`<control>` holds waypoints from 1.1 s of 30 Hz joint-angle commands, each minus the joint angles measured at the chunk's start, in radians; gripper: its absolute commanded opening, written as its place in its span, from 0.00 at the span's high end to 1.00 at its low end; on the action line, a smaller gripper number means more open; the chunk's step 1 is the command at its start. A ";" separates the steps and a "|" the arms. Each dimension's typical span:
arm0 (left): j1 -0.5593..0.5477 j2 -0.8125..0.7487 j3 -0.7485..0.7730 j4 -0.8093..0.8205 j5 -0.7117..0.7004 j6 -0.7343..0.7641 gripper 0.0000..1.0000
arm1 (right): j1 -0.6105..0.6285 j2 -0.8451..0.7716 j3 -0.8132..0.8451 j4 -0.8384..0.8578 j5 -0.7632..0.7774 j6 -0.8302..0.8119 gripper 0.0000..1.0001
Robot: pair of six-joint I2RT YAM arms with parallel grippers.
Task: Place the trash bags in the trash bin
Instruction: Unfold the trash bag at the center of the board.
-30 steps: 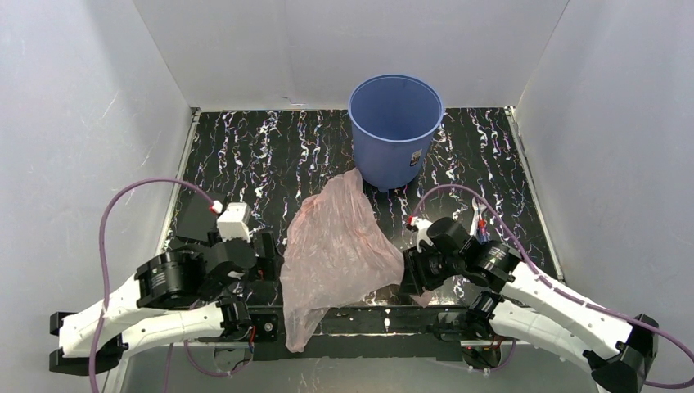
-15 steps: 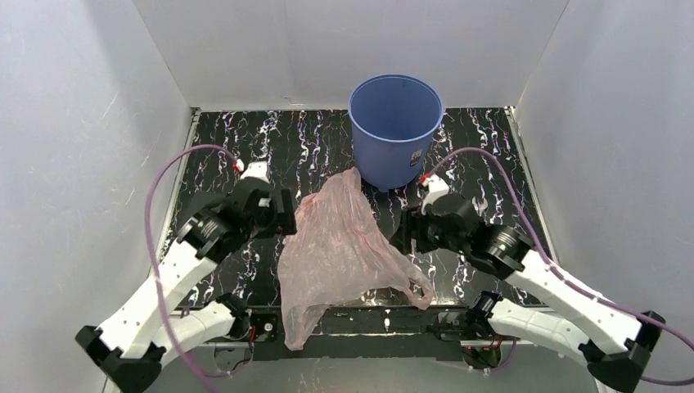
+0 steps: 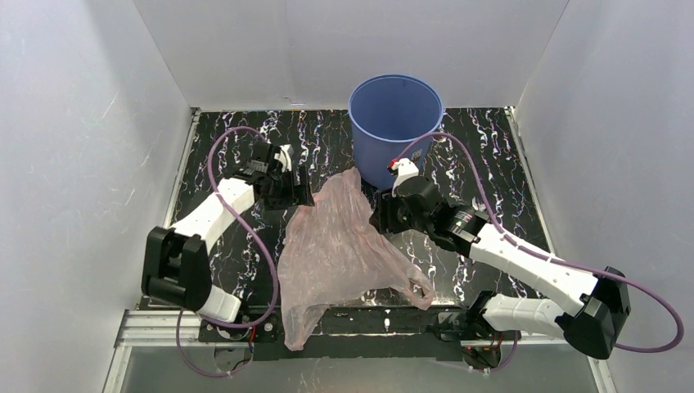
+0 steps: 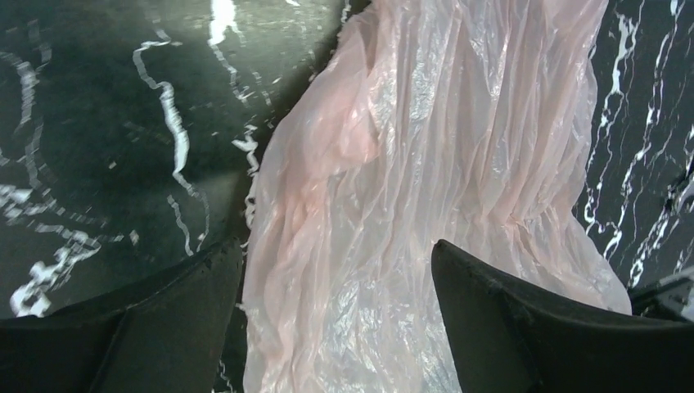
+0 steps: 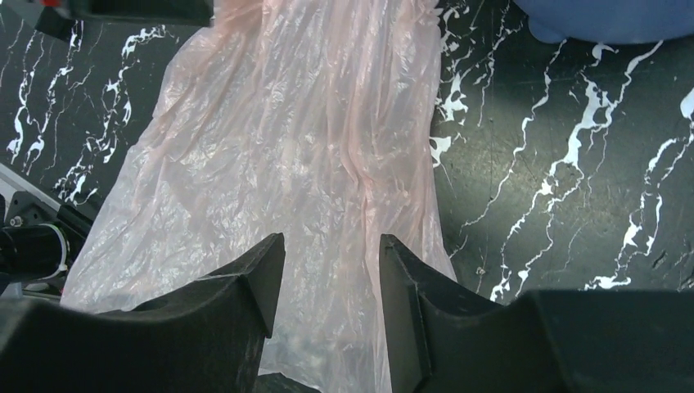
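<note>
Both arms have swung away from the near edge over the last second and now reach toward the far part of the trash bag [image 3: 340,246], which has kept its place since half a second ago. It lies spread and crinkled on the black marbled tabletop [image 3: 327,139]. Its narrow far tip is just beside the base of the trash bin [image 3: 395,131], and its near end hangs over the tabletop's near edge.

At the bag's far left edge is the left pincer [image 3: 301,195], its fingers spread wide. The left wrist view shows pink film [image 4: 425,164] filling the gap at the left pincer [image 4: 335,262].

At the bag's far right edge is the right pincer [image 3: 378,219], also open but with a narrower gap. Its wrist view shows film [image 5: 286,147] below the right pincer [image 5: 330,246], with nothing pinched. Whether either pincer touches the film, I cannot tell.

The blue bin stands upright at the far side, right of centre, with no part of the bag in it; its base [image 5: 606,16] shows in the right wrist view.
</note>
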 commanded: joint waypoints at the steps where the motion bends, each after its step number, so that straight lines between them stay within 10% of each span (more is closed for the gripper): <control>1: 0.006 0.095 0.033 0.082 0.154 0.093 0.20 | 0.013 0.029 0.060 0.083 0.011 -0.030 0.46; 14: 0.034 0.209 0.031 0.178 0.144 0.090 0.45 | 0.016 0.113 0.053 0.137 -0.055 -0.042 0.45; 21: 0.033 0.188 0.002 0.145 0.185 0.106 1.00 | 0.019 0.180 0.101 0.133 0.029 -0.042 0.41; 33: 0.033 -0.282 -0.155 0.033 0.292 0.118 1.00 | 0.021 0.255 0.106 0.232 0.020 0.005 0.32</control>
